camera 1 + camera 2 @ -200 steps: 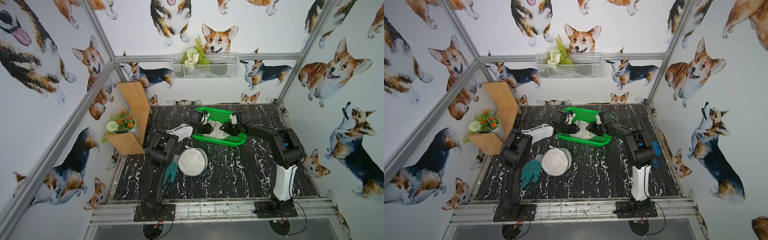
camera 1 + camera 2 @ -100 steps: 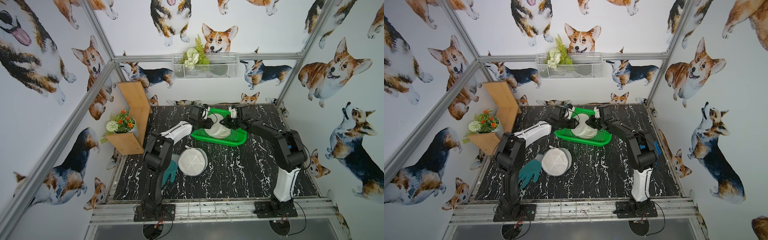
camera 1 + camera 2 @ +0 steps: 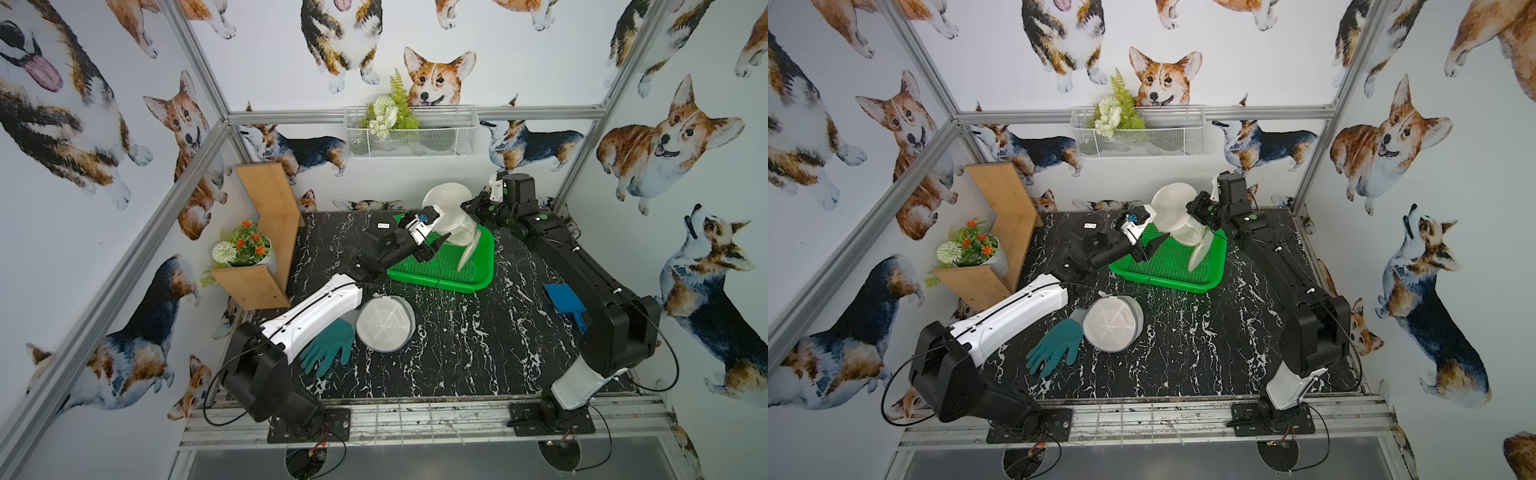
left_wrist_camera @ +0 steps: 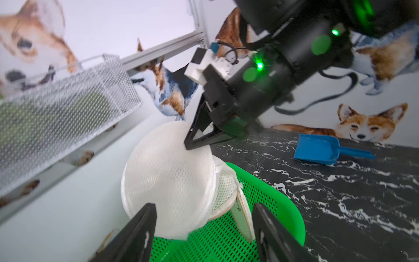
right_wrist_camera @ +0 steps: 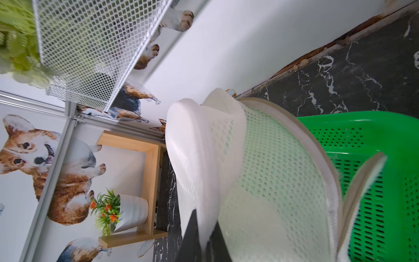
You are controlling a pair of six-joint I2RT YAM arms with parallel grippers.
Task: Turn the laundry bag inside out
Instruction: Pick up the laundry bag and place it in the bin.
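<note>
Right gripper [image 4: 189,141]: clamped on laundry bag [image 4: 167,181] rim | bag: hanging over green tray [image 4: 288,215] | left gripper [image 4: 204,206]: jaws parted, holding nothing.

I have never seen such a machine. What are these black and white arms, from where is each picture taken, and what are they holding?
These are two robot arms mounted at the near edge of a black marbled table. Each ends in a two-fingered gripper. Two pictures look down from overhead and are almost identical. The other two come from a small camera on each arm's wrist.

The right gripper is shut on the edge of a white mesh laundry bag, holding it up above a green tray. The left gripper is open beside the bag and holds nothing.

Also lying on the table are a second round mesh bag, a teal glove and a blue scoop.
</note>
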